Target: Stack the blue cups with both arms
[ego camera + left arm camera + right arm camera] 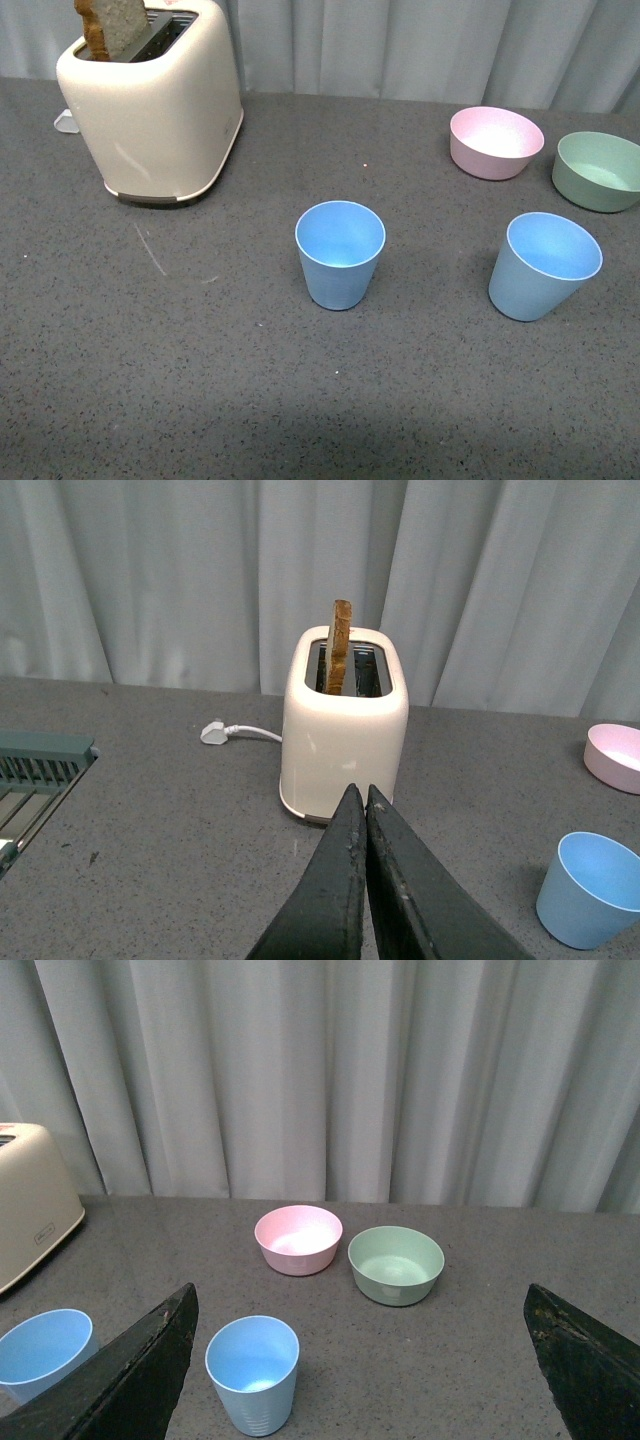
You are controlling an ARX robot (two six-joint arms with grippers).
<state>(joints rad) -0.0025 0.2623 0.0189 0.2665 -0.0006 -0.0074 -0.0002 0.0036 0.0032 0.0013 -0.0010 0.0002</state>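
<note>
Front view: both arms out of sight. The near cup (340, 255) stands upright, mouth up, in front of the toaster (155, 100). The far cup (545, 265), also upright, is well apart from it and farther from the toaster. In the left wrist view the left gripper (365, 810) is pinched closed, empty and aimed at the toaster, with the near cup off to its side. In the right wrist view the right gripper (358, 1287) is spread wide and empty, with the far cup just ahead, nearer its toaster-side finger. The right arm looks better lined up.
</note>
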